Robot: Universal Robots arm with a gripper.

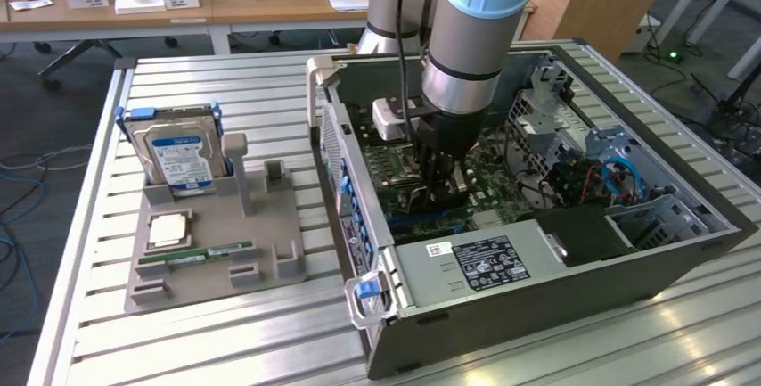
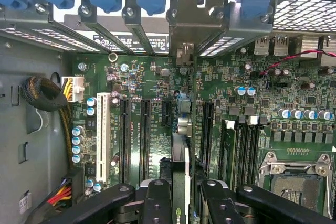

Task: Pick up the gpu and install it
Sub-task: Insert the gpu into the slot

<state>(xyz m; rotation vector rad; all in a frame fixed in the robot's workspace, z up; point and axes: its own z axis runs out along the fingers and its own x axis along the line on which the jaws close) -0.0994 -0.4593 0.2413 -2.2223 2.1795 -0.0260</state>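
My gripper (image 1: 443, 188) reaches down inside the open computer case (image 1: 535, 288), over the green motherboard (image 1: 494, 192). In the wrist view the gripper (image 2: 185, 203) is shut on the gpu (image 2: 180, 174). The card shows edge-on as a thin dark board between the two black fingers (image 2: 157, 203). Its silvery bracket (image 2: 184, 22) stands at the case's rear slot openings, under the blue clips. The card hangs upright above the motherboard (image 2: 152, 77), between two long black expansion slots (image 2: 145, 129). I cannot tell whether its edge touches a slot.
A grey fixture tray (image 1: 214, 252) on the exterior view's left holds a hard drive (image 1: 178, 154), a CPU (image 1: 169, 228) and a green memory stick (image 1: 196, 254). Inside the case are the power supply (image 1: 476, 266), drive cages (image 1: 594, 150) and a cable bundle (image 2: 44, 93).
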